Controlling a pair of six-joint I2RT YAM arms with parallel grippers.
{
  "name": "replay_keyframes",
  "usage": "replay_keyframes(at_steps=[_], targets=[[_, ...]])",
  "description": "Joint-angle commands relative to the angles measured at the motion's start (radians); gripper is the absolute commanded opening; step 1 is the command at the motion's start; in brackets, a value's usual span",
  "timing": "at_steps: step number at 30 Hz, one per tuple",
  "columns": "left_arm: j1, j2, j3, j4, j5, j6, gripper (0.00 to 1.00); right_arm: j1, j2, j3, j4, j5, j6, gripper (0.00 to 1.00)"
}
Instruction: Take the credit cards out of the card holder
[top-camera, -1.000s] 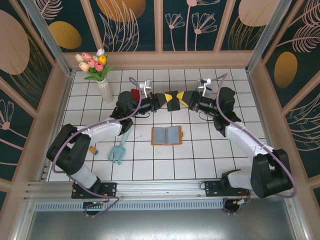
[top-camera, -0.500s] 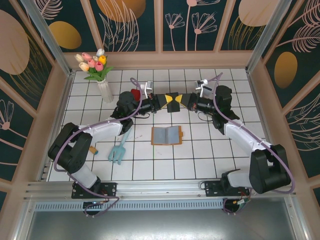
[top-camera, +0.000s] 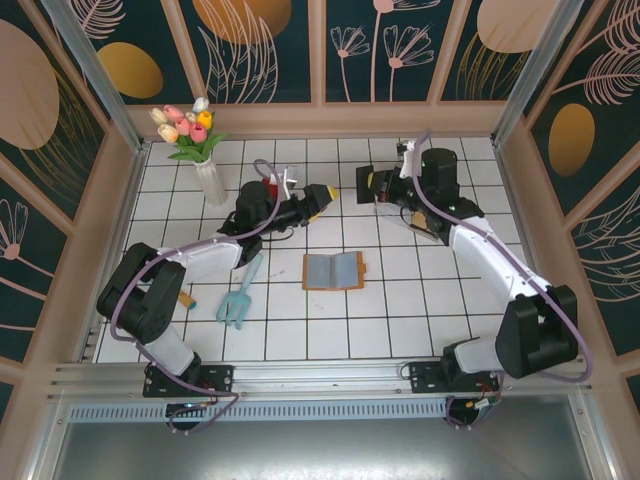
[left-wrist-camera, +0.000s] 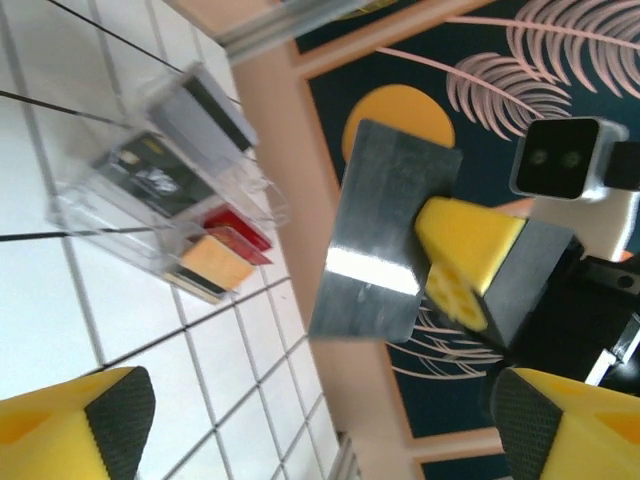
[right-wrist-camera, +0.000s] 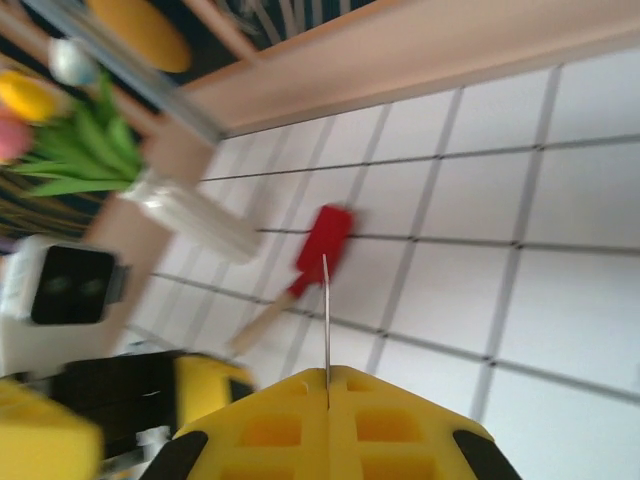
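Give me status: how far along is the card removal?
Done: several cards sit in the clear tray. In hand: right gripper shut on one grey card, clear of the table; left gripper jaws open, empty. Left: placing that card; open card holder may hold more, cannot tell.

From the right wrist the card (right-wrist-camera: 326, 300) shows edge-on as a thin line, its faces unseen; the vase (right-wrist-camera: 195, 220) and tulips (right-wrist-camera: 30, 100) are blurred. From the left wrist the right gripper (left-wrist-camera: 425, 265) covers the card's right edge, and the fingers (left-wrist-camera: 80, 425) of the left gripper (left-wrist-camera: 320, 430) are cut by the bottom edge
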Motion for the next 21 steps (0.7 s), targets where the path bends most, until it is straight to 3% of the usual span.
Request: replay_keyframes(at_steps=[1, 8, 13, 16, 21], targets=[[0.023, -0.052, -0.036, -0.072, -0.088, 0.094, 0.98, -0.005, 0.056, 0.059, -0.132, 0.190, -0.269, 0.00], [0.028, -0.154, -0.049, -0.347, -0.277, 0.278, 0.99, -0.013, 0.167, 0.171, -0.217, 0.191, -0.588, 0.00], [0.030, -0.195, -0.042, -0.501, -0.369, 0.340, 0.99, -0.037, 0.290, 0.316, -0.398, 0.114, -0.852, 0.00], [0.032, -0.219, -0.026, -0.630, -0.434, 0.391, 0.99, -0.078, 0.374, 0.419, -0.480, 0.080, -0.918, 0.00], [0.032, -0.275, -0.089, -0.669, -0.454, 0.403, 0.99, -0.118, 0.445, 0.482, -0.559, 0.067, -1.045, 0.00]])
